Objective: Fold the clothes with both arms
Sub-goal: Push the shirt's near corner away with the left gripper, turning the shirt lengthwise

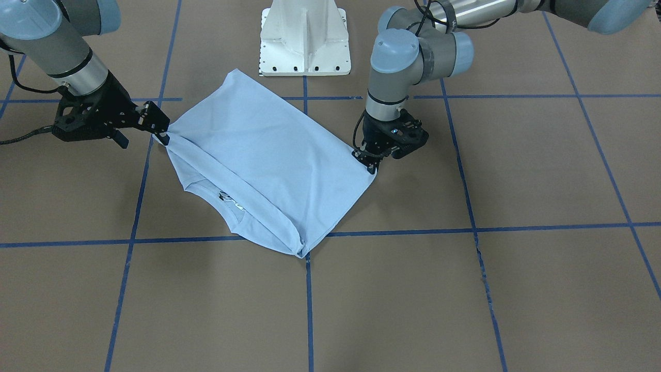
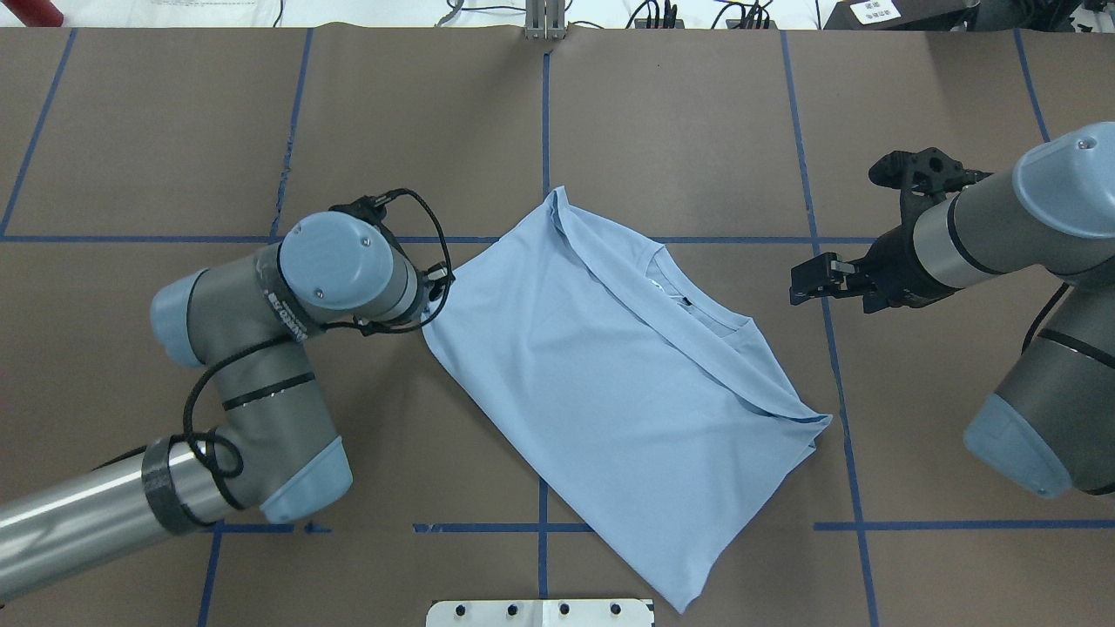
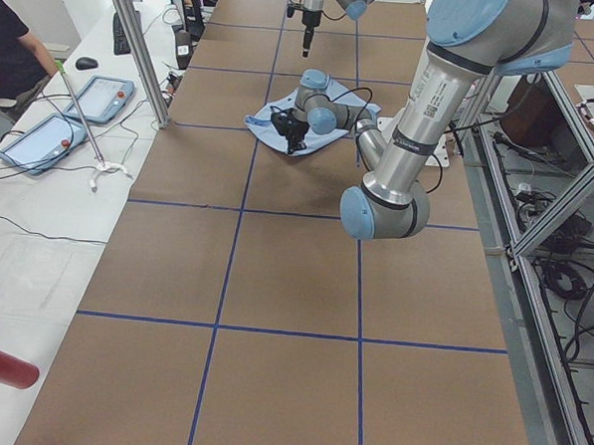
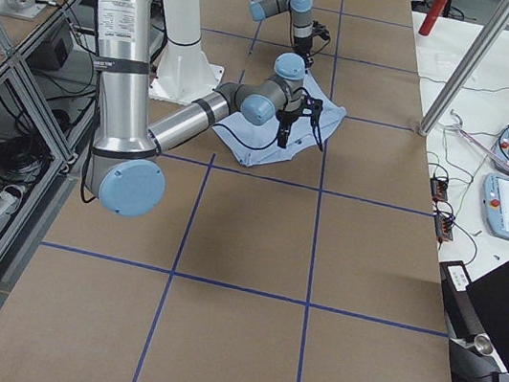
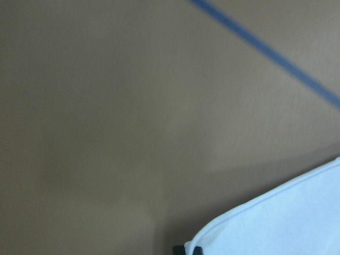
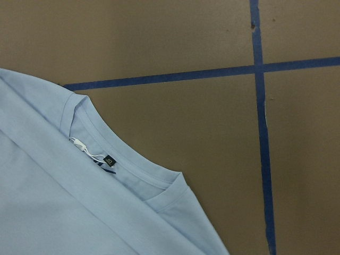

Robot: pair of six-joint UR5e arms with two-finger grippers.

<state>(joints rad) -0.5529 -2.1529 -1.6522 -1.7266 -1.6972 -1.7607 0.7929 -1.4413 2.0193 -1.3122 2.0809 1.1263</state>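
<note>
Right wrist-mounted view: one white neck tag (image 6: 79,144) and one dark label (image 6: 109,161), writing unreadable. One folded T-shirt (image 2: 610,383) lies central on the worktop (image 2: 392,131). Seen overhead, left gripper (image 1: 371,165) sits at its 10 o'clock corner, right gripper (image 2: 801,286) at 2 o'clock; the left's fingers are nearly together, the right's wide apart.

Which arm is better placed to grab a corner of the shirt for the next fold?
Probably left: the left fingers sit low at the T-shirt's corner, while the right fingers hover higher, apart from it.
</note>
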